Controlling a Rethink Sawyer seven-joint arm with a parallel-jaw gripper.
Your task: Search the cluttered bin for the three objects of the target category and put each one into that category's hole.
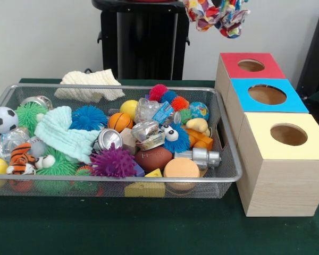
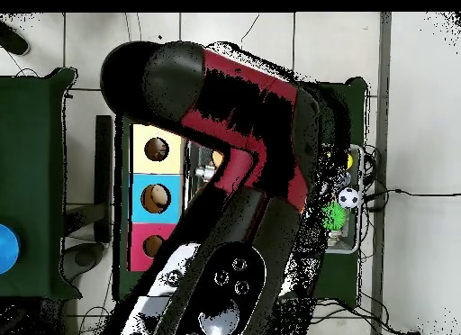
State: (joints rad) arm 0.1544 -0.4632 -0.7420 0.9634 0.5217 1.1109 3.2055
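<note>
A wire bin [image 1: 223, 139] full of toys sits on the green counter [image 1: 149, 228], with three boxes at its right.

From the left in the front view: a small soccer ball [image 1: 2, 119] against the bin's left wall, a toy tiger [image 1: 21, 158], a pale green cloth [image 1: 61, 135], a blue spiky ball [image 1: 88, 117], a purple spiky ball [image 1: 113, 161], a brown toy football [image 1: 153, 158] and an orange disc [image 1: 181, 168]. A cream cloth [image 1: 89, 84] lies over the bin's far rim. Beside the bin stand the red box [image 1: 239, 71], blue box [image 1: 258, 103] and yellow box [image 1: 284, 164], each with a round hole on top. A bright patterned cloth [image 1: 217, 16] hangs at the top edge, probably carried by the hand, whose grip I cannot tell. In the overhead view the arm [image 2: 243, 151] hides most of the bin.
</note>
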